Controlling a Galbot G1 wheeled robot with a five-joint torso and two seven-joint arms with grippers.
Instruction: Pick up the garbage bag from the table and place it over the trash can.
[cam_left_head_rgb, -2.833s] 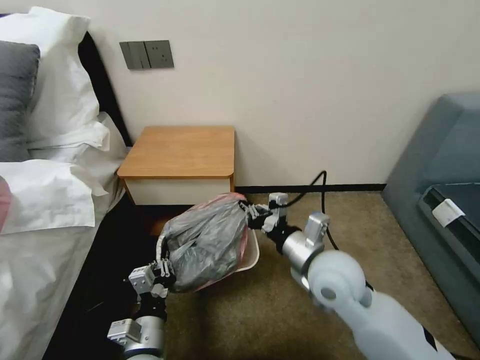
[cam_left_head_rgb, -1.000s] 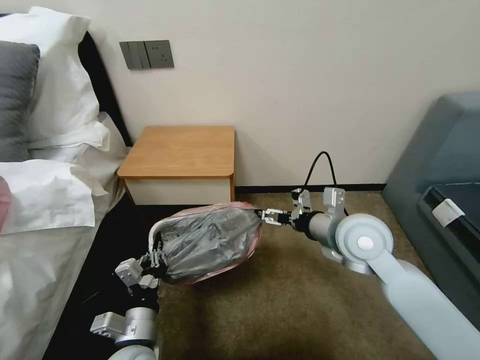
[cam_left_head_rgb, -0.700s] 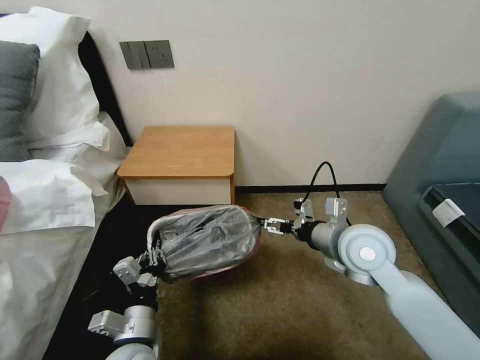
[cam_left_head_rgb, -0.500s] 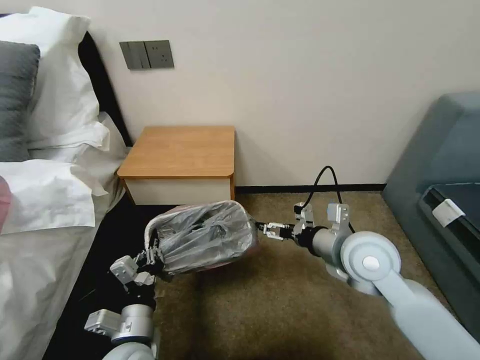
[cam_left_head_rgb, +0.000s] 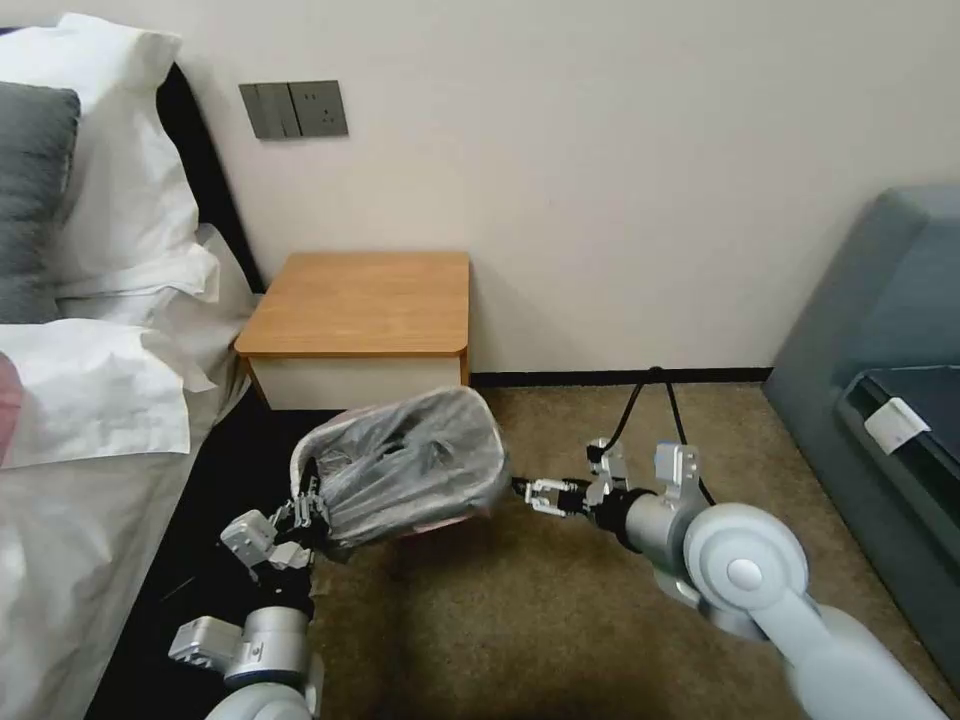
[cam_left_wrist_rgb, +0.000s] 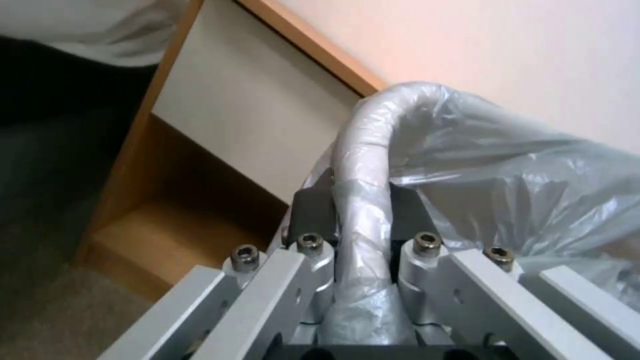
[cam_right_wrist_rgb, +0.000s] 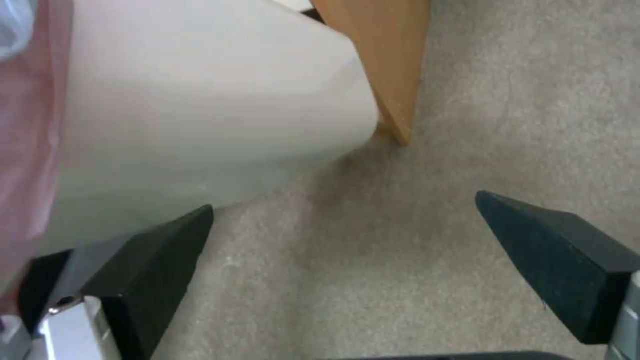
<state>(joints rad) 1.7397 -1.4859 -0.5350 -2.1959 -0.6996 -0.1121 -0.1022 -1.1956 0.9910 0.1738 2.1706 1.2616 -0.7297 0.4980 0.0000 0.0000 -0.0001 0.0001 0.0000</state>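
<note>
1. The left gripper (cam_left_head_rgb: 312, 508), at about 7 o'clock from the bin in the head view, has its two finger sets closed tight on the rolled rim of the small beige plastic trash can (cam_left_wrist_rgb: 363, 165), with the thin translucent grey plastic garbage bag (cam_left_wrist_rgb: 533, 185) pinched between pads and rim.

2. The right gripper (cam_right_wrist_rgb: 343, 227) hangs low over the brown carpet floor (cam_left_head_rgb: 560, 620) at roughly 3 o'clock from the bin. Its black fingers (cam_right_wrist_rgb: 553, 250) stand wide apart with nothing between them; one tip lies just beside the bin's beige wall (cam_right_wrist_rgb: 200, 110), and I cannot tell whether it touches.

3. The wrinkly bag (cam_left_head_rgb: 410, 465) is stretched over the mouth of the bin (cam_left_head_rgb: 440, 520), covering its rim, with the pinkish-red hem showing low along the near side. The bin leans with its covered mouth toward the camera.

4. The bin is held up off the carpet directly in front of the small wooden nightstand table (cam_left_head_rgb: 365, 300) with the orange-brown top, at its 6 o'clock.

5. Against 2.8 seconds ago: both grippers then held the bag raised above the bin. Since then the film has been drawn down around the rim, and the right gripper has let go, opened and drawn back toward 4 o'clock. The left grip has stayed on.
</note>
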